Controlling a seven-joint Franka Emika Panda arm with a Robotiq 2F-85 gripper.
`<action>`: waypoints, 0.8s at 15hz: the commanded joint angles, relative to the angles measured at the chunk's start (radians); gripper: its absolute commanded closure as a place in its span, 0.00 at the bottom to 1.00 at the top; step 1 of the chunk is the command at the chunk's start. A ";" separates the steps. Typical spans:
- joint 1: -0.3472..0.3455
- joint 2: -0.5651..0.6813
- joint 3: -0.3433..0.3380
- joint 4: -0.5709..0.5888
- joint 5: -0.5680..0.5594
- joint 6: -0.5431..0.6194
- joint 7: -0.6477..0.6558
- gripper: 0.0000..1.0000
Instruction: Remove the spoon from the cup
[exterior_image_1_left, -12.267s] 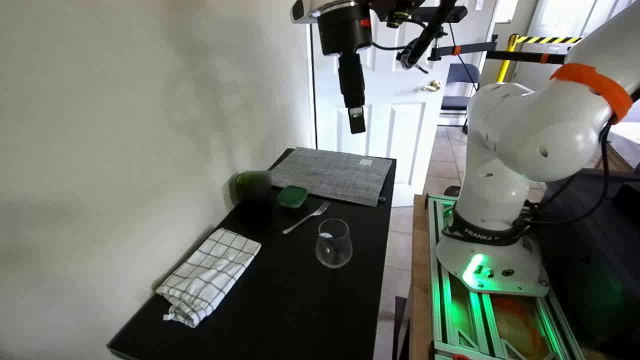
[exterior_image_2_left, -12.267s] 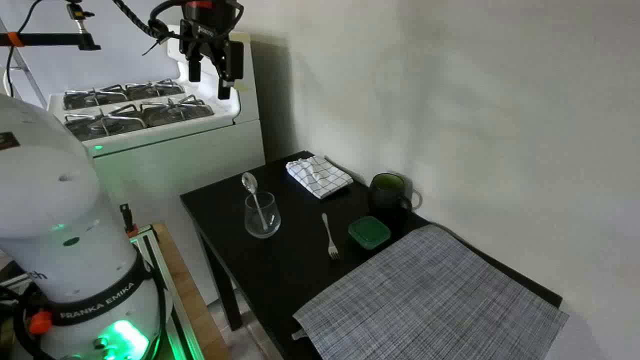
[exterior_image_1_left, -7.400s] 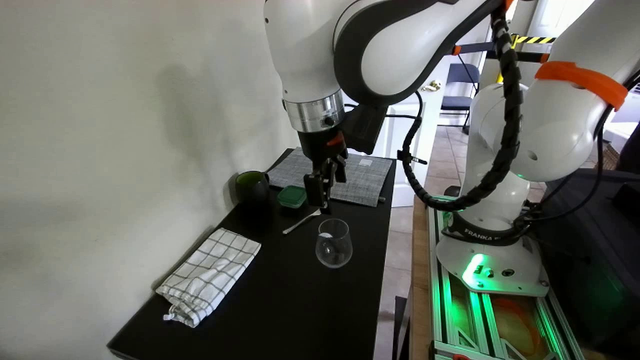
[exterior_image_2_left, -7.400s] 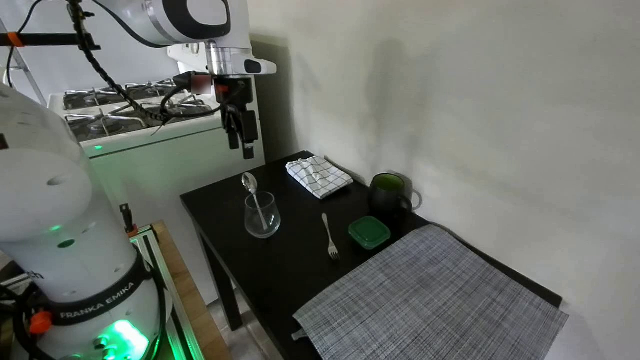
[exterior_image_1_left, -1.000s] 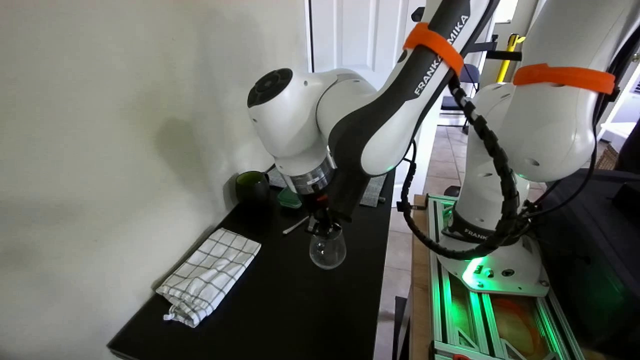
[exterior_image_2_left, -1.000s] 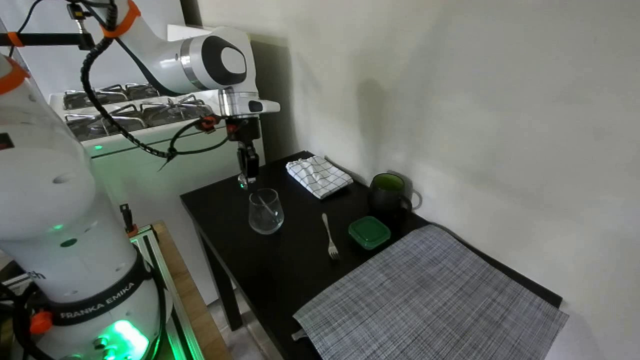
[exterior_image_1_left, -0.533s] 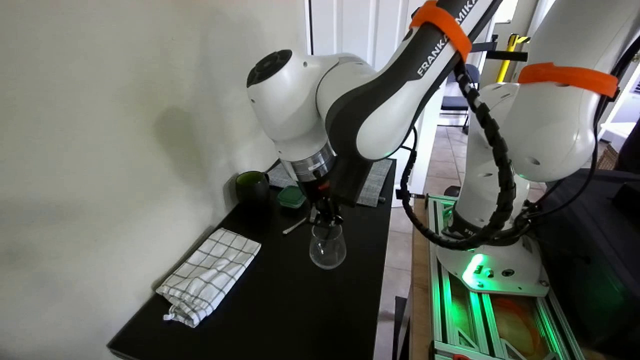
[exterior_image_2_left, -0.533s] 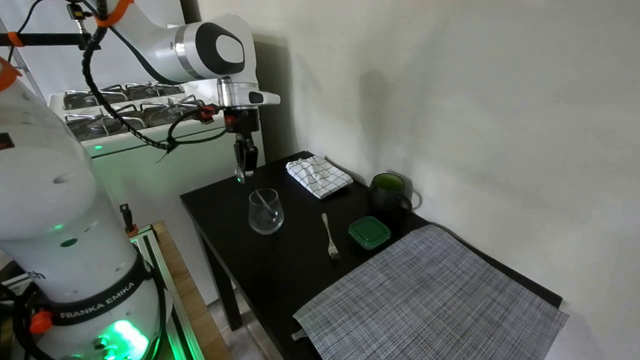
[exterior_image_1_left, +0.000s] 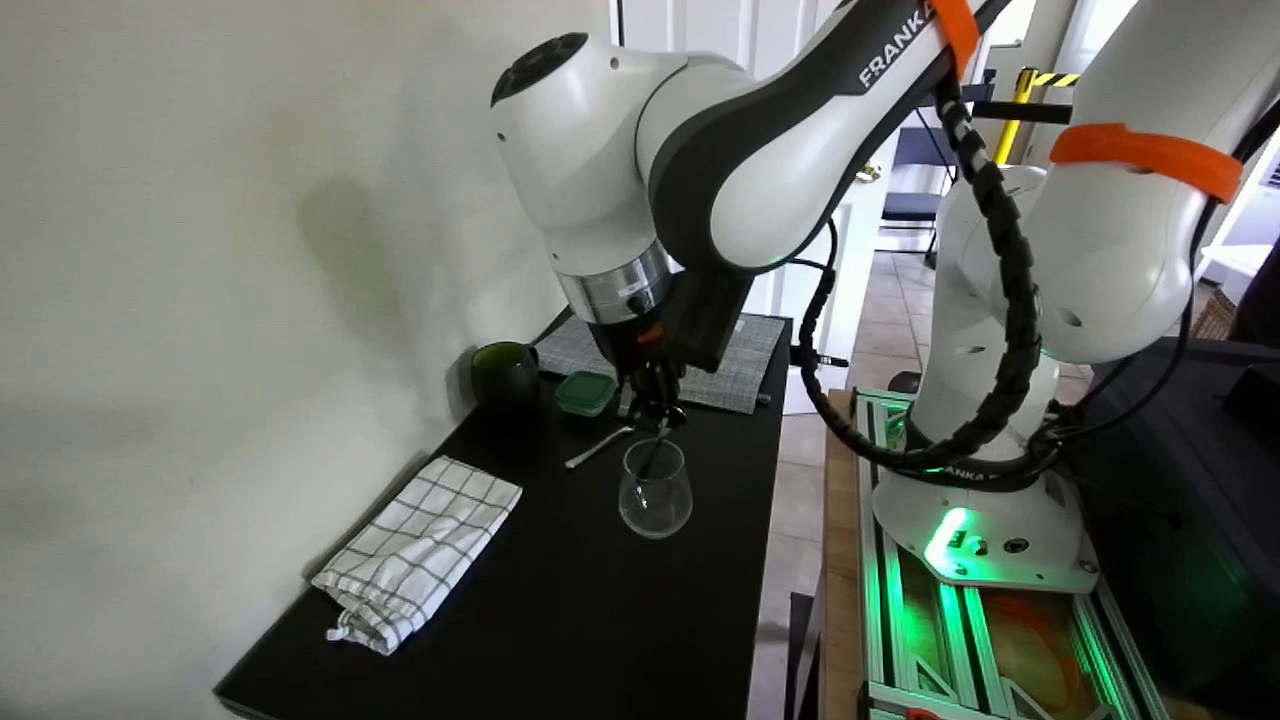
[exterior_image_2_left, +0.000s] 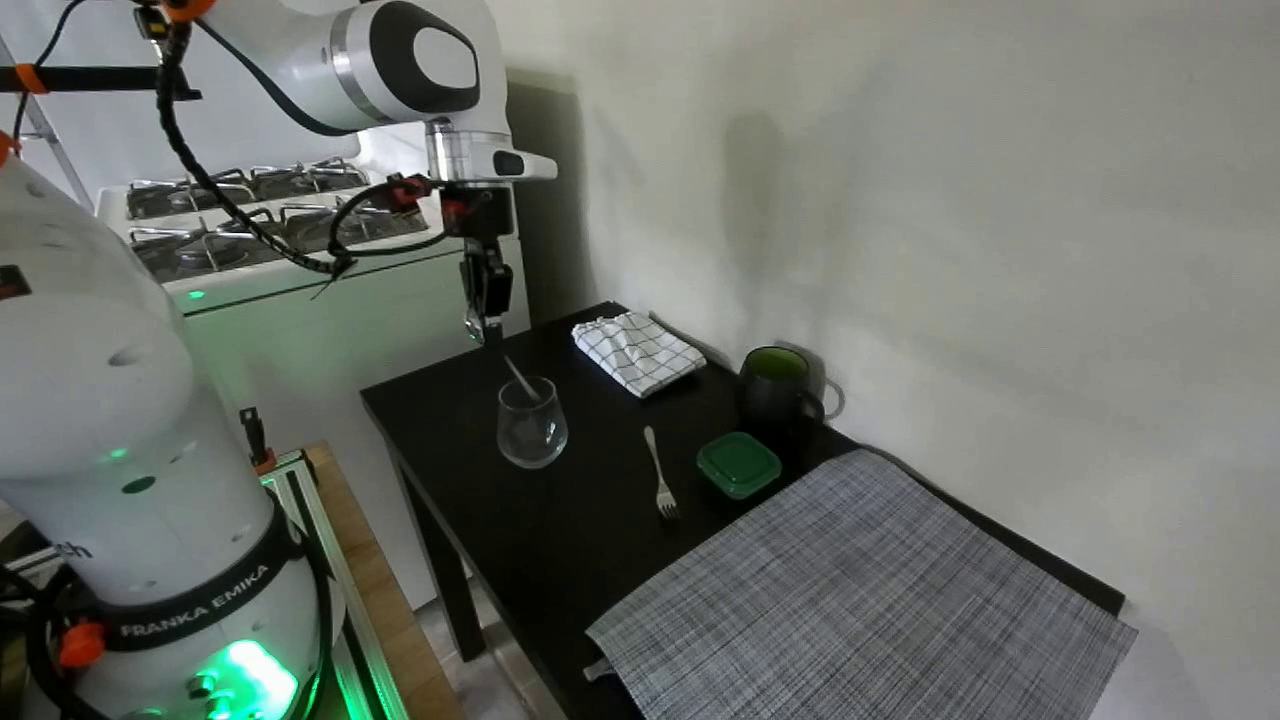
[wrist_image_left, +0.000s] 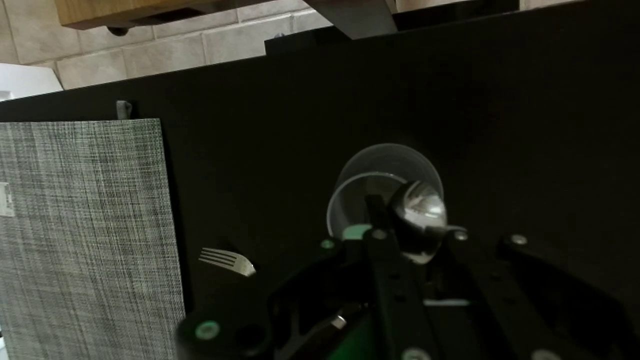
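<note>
Pale wall (exterior_image_2_left: 950, 250) runs along one long edge of my black worktop (exterior_image_2_left: 590, 545), and, going left to right in an exterior view, I first have the arm's white base (exterior_image_2_left: 180, 510), with a stove (exterior_image_2_left: 350, 330) behind it. Next comes my gripper (exterior_image_2_left: 484, 332), hanging near the corner where the robot-side edge meets the stove-side edge. Its fingers (wrist_image_left: 395, 290) stand close to each other, clamped on the spoon (wrist_image_left: 421, 205) at its rounded end; in the wrist view that end shows right at their tips. From that grip the handle (exterior_image_2_left: 519, 377) slants down to the right, its lower end just inside the mouth of the clear glass (exterior_image_2_left: 532, 440). I see the glass upright near the robot-side edge, with the gripper clear of its rim. Farther right, a checked cloth (exterior_image_2_left: 640, 352) lies by the corner between the stove-side and wall-side edges. Then come a fork (exterior_image_2_left: 660, 475), toward the middle, a green container (exterior_image_2_left: 739, 465) and, close to the wall-side edge, a dark mug (exterior_image_2_left: 772, 398). Rightmost, a grey mat (exterior_image_2_left: 865, 595) covers the worktop out toward its right-hand corner.
</note>
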 joint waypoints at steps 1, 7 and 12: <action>0.006 -0.049 -0.022 0.029 0.041 -0.079 -0.070 0.97; -0.007 -0.088 -0.050 0.107 0.066 -0.215 -0.125 0.97; -0.020 -0.102 -0.058 0.148 0.054 -0.276 -0.135 0.97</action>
